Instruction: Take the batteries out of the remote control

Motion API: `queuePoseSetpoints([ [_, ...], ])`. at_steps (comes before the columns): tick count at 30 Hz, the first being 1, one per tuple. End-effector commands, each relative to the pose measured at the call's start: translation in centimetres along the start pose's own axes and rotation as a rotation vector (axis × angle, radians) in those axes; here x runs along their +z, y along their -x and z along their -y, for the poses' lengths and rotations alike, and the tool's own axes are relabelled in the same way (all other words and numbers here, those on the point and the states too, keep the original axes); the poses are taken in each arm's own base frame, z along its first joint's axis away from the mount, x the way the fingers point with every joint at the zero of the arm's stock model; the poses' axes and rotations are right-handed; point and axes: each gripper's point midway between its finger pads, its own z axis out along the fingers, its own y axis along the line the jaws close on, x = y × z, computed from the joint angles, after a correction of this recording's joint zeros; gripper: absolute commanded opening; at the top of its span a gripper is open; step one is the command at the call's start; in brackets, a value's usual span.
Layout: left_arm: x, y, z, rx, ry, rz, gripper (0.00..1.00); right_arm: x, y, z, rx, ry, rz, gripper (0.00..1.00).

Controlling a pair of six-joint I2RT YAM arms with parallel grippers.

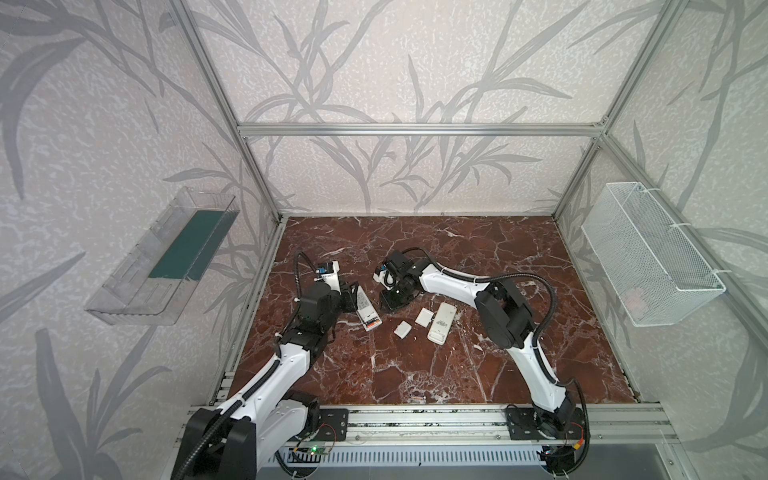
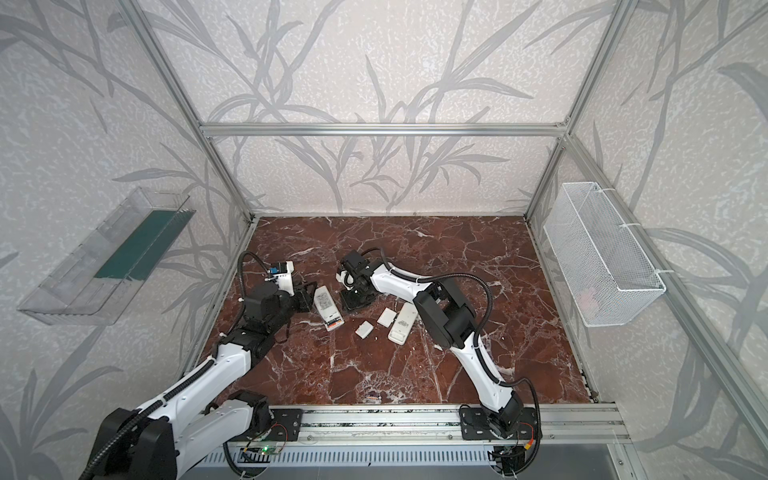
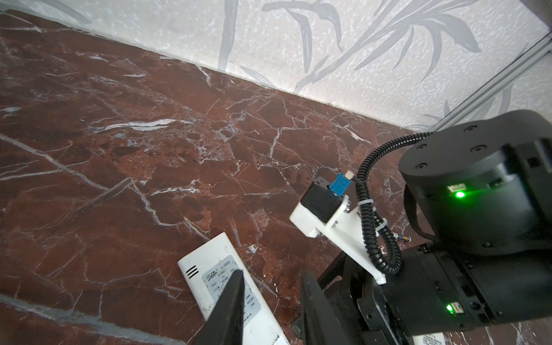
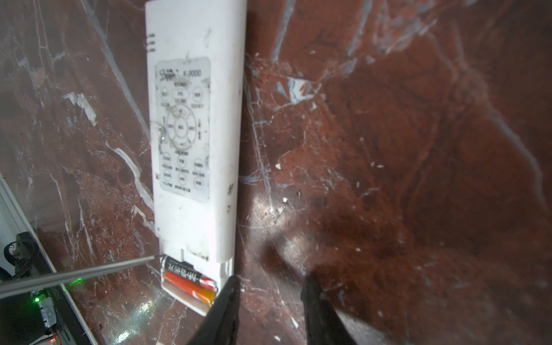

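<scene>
A red-brown marble tabletop with white veins (image 1: 478, 257) carries a long white plastic remote with a grey keypad label (image 1: 368, 311). A second white remote (image 1: 441, 322) lies well apart, with two small flat white rectangular covers (image 1: 424, 317) (image 1: 402, 330) between them.

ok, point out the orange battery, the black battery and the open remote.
orange battery (image 4: 190, 287): right wrist view, middle of its casing.
black battery (image 4: 182, 268): right wrist view, on its printed label.
open remote (image 1: 367, 310): a top view, middle of its body.
</scene>
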Motion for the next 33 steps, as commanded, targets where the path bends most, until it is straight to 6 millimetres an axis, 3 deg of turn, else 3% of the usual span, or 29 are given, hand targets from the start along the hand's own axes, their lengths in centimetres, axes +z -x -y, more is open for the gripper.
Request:
queuePoseSetpoints([
  [1, -0.1, -0.2, 0.2, -0.009, -0.024, 0.009, 0.00, 2.5, -2.6, 1.0, 0.020, -0.030, -0.094, 0.37],
  [6, -0.1, 0.0, 0.2, 0.005, -0.016, 0.006, 0.00, 3.1, -2.2, -0.3, 0.002, 0.010, -0.082, 0.37],
  [10, -0.1, -1.2, -1.1, -0.017, 0.036, -0.002, 0.00, 4.0, -2.9, -0.7, -0.002, 0.015, -0.114, 0.37],
  [18, -2.3, -2.3, -3.0, -0.055, 0.142, 0.013, 0.00, 5.2, -4.3, -1.2, -0.018, 0.021, -0.142, 0.37],
  [27, -3.5, -4.4, -4.7, -0.234, 0.206, 0.024, 0.00, 7.0, -6.5, -0.1, 0.002, -0.026, -0.230, 0.37],
  [33, -3.5, -4.0, -5.3, -0.372, 0.214, 0.100, 0.00, 7.2, -7.4, -0.2, -0.005, -0.043, -0.257, 0.37],
])
